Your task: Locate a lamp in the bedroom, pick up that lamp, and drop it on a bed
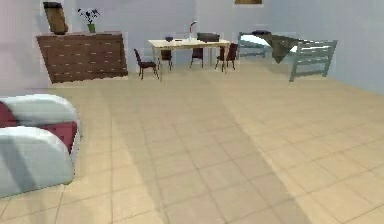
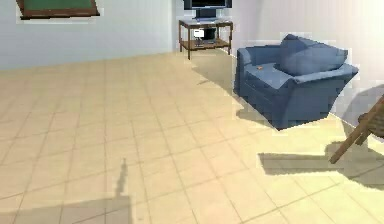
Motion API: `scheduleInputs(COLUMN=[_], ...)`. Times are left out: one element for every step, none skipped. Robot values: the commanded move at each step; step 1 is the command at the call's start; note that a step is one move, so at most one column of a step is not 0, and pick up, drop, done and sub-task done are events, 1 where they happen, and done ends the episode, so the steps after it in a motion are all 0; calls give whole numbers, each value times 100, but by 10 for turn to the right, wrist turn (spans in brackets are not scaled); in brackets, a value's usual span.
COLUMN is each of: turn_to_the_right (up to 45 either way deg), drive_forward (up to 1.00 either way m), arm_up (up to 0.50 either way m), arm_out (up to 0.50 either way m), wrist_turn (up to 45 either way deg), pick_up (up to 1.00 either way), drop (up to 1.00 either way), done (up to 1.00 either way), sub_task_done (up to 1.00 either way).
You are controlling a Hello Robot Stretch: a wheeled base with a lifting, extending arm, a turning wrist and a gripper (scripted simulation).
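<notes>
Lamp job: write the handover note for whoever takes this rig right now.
State of the gripper: cannot be told.
Bed: far ahead at the forward view's right, across open floor.
Lamp: not identified yet. A thin small thing stands on the table left of the bed, too small to name. The dresser at the forward view's left carries a dark object and a plant.
Done: bed found.
Left: find the lamp, pick it up, drop it on the bed. I would check the table first.
</notes>
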Motion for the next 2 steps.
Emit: scheduleInputs(turn_to_the_right=[0, 0], drive_forward=[100, 100], arm_up=[0, 0], arm_out=[0, 0], wrist_turn=[0, 0], pick_up=[0, 0], drop=[0, 0], done=[0, 0], sub_task_done=[0, 0])
